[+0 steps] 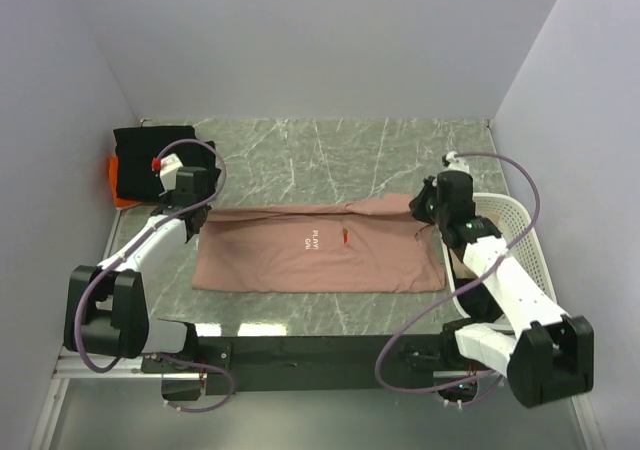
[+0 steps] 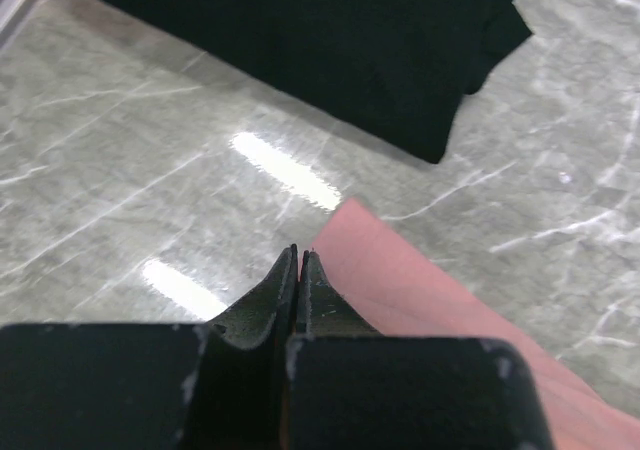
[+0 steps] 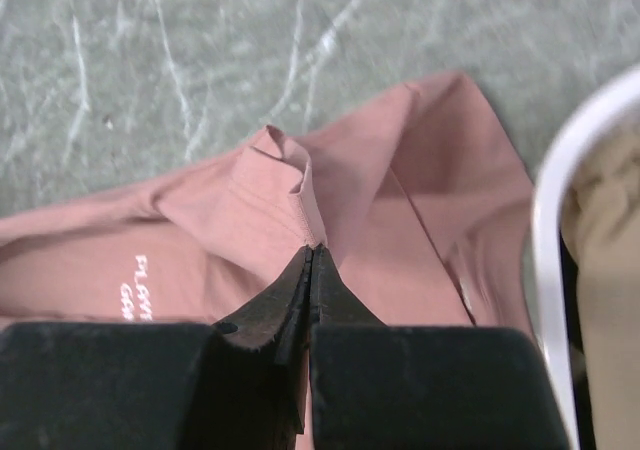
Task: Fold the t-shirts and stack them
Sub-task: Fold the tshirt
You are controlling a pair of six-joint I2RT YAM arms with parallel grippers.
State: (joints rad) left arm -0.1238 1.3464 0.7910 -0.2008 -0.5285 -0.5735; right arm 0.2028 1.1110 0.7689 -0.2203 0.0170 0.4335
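Observation:
The dusty-pink t-shirt lies spread across the middle of the table, white text up. My left gripper is shut at the shirt's far left corner. In the left wrist view its fingertips meet the cloth's edge. My right gripper is shut on a raised fold at the shirt's far right end. The right wrist view shows the hem pinched at the tips. The black t-shirt lies folded at the back left and also shows in the left wrist view. The orange t-shirt lies under it.
A white mesh basket stands at the right edge beside my right arm, with tan cloth inside. Walls close the table on the left, back and right. Bare marble shows behind the pink shirt.

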